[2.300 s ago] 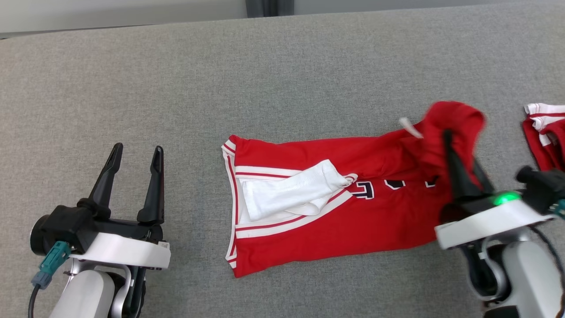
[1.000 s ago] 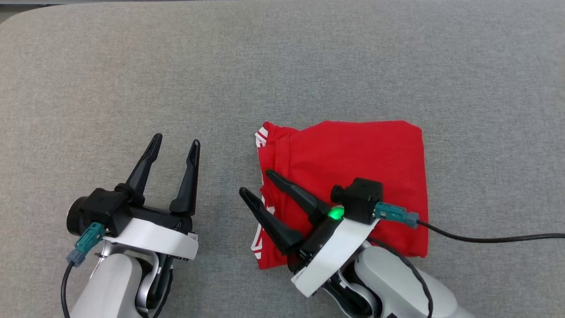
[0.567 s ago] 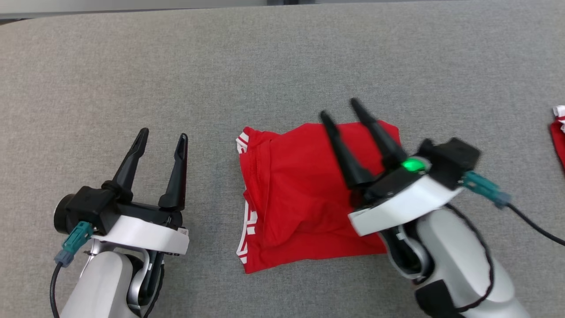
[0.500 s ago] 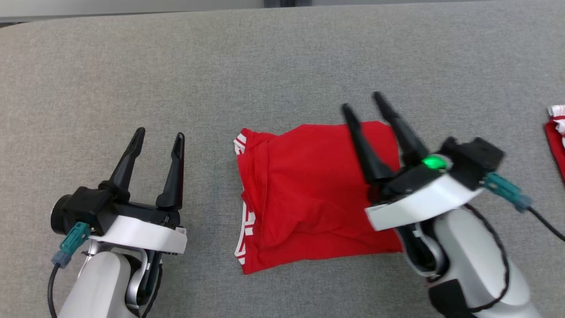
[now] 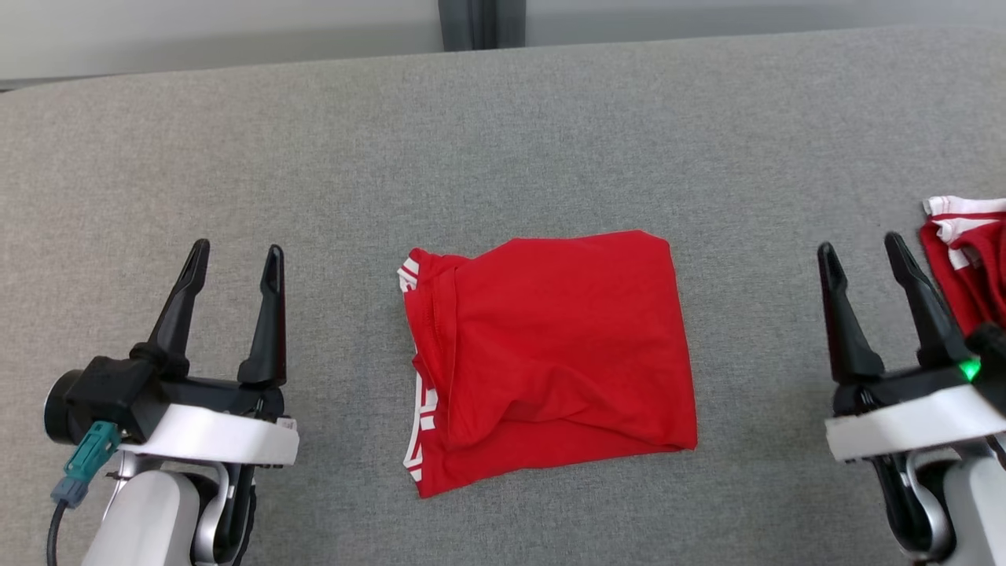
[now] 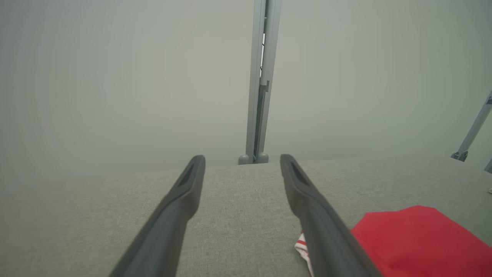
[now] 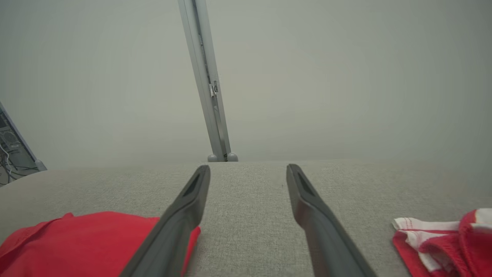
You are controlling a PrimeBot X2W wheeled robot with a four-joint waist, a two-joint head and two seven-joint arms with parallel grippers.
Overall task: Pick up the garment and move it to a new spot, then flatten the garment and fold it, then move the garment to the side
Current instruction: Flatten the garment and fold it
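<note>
The garment [image 5: 550, 354], a red jersey with white striped trim, lies folded into a rough square in the middle of the grey padded surface [image 5: 503, 141]. Its trim edge faces left. My left gripper [image 5: 234, 258] stands open at the lower left, well clear of the cloth. My right gripper [image 5: 860, 251] stands open at the lower right, apart from the garment's right edge. In the left wrist view the garment [image 6: 419, 242] shows at the lower right beside the gripper [image 6: 242, 159]. The right wrist view has the garment [image 7: 77, 242] at the lower left of the gripper [image 7: 248, 169]. Both hold nothing.
Another red and white garment [image 5: 971, 259] lies crumpled at the right edge, just beyond my right gripper, and also shows as a red and white heap [image 7: 446, 238]. A grey post [image 5: 481, 23] stands behind the surface's far edge against a pale wall.
The right gripper, which hovered over the folded garment's right part, has drawn back to the lower right, clear of it. The head camera has shifted. The left gripper keeps its pose.
</note>
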